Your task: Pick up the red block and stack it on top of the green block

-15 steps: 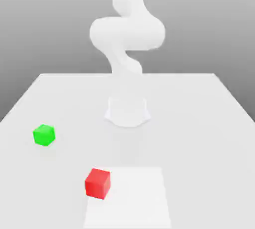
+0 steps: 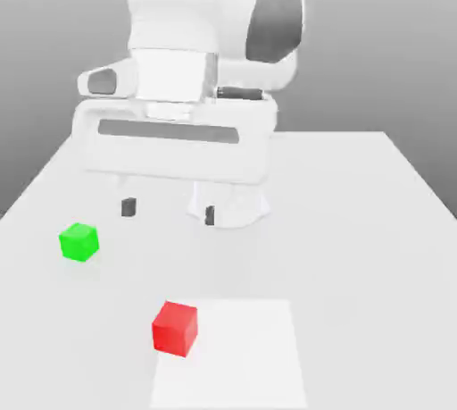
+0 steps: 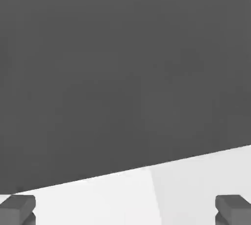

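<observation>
Hand (image 2: 169,211) wide open, empty, above table (image 2: 357,221), apart from red block (image 2: 175,328).

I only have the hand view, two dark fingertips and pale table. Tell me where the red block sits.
Observer: The red block lies on the table at the near edge of the exterior view, overlapping a lighter square patch.
Operator: Give me the green one.
Observer: The green block sits apart, farther back toward the exterior view's left.
Operator: Report the gripper.
Observer: The gripper is open and empty, raised above the near part of the table.
</observation>
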Controlling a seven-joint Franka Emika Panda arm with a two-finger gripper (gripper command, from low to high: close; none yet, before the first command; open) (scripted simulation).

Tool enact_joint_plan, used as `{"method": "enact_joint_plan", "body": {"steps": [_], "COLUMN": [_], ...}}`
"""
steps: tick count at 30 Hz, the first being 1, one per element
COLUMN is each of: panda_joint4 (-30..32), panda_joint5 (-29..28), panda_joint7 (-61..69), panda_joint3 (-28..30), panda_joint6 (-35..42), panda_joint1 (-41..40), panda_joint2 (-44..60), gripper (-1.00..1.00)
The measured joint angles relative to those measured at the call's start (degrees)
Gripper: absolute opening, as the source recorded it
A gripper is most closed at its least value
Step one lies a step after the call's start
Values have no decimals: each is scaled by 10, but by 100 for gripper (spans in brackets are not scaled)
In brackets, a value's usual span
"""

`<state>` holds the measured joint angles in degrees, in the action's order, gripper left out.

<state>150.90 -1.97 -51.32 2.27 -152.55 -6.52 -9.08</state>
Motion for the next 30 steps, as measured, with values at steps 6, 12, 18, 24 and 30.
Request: {"method": "enact_joint_plan", "body": {"steps": [6,12,18,24,30], "panda_joint4": [52,40,39,53,88], "panda_joint5": [24,44,43,27,-36], "panda_joint7": [6,19,18,7,-78], "panda_joint3": [6,-6,-8,-1,50], "panda_joint6": [-76,-173,-179,-95,-47], "panda_joint1": [-16,-24,-26,-23,-131], "panda_joint2": [125,241,247,149,63], "gripper": [0,-100,-100,-100,-100]}}
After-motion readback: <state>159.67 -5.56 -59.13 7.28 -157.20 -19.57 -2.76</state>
